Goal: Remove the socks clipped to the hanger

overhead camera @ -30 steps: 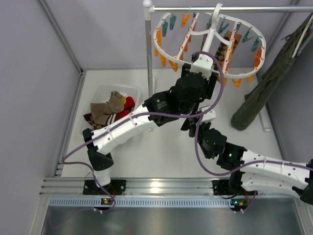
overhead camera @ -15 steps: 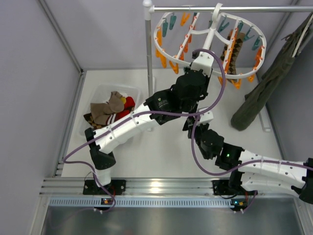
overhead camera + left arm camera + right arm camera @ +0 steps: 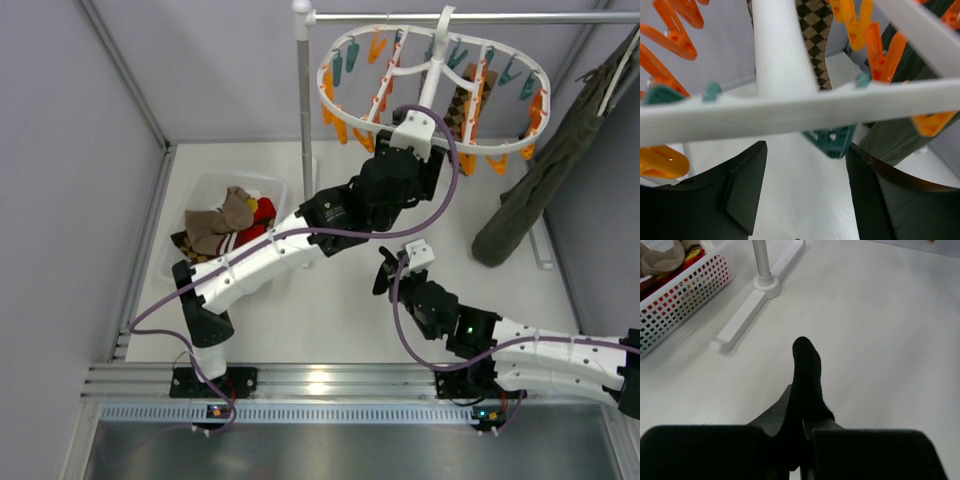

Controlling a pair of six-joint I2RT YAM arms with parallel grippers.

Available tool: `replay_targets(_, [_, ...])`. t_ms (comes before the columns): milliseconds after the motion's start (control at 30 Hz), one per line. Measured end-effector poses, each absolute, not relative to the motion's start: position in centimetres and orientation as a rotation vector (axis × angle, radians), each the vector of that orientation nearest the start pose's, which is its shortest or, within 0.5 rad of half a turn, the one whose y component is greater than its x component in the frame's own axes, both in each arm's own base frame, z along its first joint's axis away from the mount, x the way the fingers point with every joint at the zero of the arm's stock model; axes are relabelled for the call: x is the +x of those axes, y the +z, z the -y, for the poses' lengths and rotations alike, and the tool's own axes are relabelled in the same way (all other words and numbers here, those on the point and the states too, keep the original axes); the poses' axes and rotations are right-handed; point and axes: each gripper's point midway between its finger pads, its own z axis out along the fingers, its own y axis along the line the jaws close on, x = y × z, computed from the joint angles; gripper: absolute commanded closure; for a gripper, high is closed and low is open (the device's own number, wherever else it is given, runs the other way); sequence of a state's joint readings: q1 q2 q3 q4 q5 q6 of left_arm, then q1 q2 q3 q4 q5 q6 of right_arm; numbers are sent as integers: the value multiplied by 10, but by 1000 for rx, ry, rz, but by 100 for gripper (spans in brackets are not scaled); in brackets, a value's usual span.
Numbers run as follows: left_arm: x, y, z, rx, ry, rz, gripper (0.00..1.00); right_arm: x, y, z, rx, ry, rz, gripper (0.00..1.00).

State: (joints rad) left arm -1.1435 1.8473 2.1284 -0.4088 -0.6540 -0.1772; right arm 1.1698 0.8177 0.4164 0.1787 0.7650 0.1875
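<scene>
The white plastic oval drying hanger (image 3: 433,72), with cross bars and rows of orange and teal clips, hangs by its hook from a grey metal rail (image 3: 520,17) at the back of the white surface (image 3: 330,310). One brown-tan argyle sock (image 3: 464,108) is clipped to it, right of the centre stem, and hangs down through the frame.

The left arm reaches up under the hanger. In the left wrist view the left gripper (image 3: 806,150) is spread open with nothing between its black fingers (image 3: 735,190). A white cross bar (image 3: 790,112) of the hanger runs across just above them. A teal clip (image 3: 832,141) hangs from that bar in the gap between the fingers, nearer the right one, and whether it touches either cannot be told. Orange clips (image 3: 875,47) hang nearby, and the argyle sock hangs just behind the stem.

The right arm lies low over the surface, well apart from the hanger. The right gripper (image 3: 804,347) is closed with a black sock pinched between its fingers, above bare surface.

A white plastic mesh basket (image 3: 205,185) sits to the left, beside the rail's upright pole (image 3: 303,90). It holds a heap of tan and patterned socks (image 3: 222,222). A long olive-green garment (image 3: 535,180) hangs at the far right.
</scene>
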Motion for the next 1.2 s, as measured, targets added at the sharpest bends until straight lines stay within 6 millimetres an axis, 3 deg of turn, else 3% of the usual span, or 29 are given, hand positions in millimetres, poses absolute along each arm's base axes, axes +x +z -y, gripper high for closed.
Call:
replay_targets(133, [303, 402, 429, 357, -426, -1703, 20, 214, 180, -217, -331, 336, -1712, 100])
replay_targets(267, [297, 388, 413, 363, -399, -1732, 2, 213, 180, -219, -341, 348, -1713, 100])
replay_targets(367, [291, 382, 389, 344, -366, -1745, 2, 211, 180, -222, -358, 363, -1714, 100])
replay_targets(533, [277, 376, 330, 272, -289, -1751, 2, 211, 179, -232, -398, 385, -1718, 100])
replay_targets(733, [259, 363, 243, 127, -174, -1739, 2, 215, 194, -252, -453, 436, -1708, 100])
replay_targets(1000, [260, 355, 133, -141, -47, -1751, 2, 227, 241, -308, -543, 581, -1656, 100])
replay_targets(1200, [271, 329, 81, -273, 64, -1845, 2, 251, 273, -363, -602, 659, -1631, 100])
